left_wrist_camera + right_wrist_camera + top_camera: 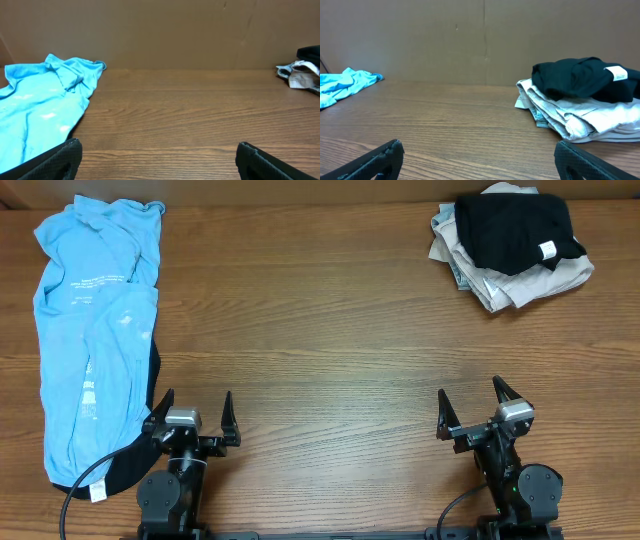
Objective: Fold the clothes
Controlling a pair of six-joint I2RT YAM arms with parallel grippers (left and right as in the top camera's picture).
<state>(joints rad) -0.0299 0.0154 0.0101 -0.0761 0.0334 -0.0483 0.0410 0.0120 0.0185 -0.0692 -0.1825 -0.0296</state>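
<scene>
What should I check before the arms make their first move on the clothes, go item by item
1. Left gripper open and empty: ok.
2. Right gripper open and empty: ok.
3. Light blue T-shirt laid flat for folding: not ok, it lies rumpled in a long strip by the left arm.
4. Shirt free of other items: cannot tell, dark fabric shows under its near end.
5. Room to spread it: ok, bare table lies between shirt and pile.
6. Far right pile out of the way: ok, black garment sits on top of beige garments, apart from both grippers.
</scene>
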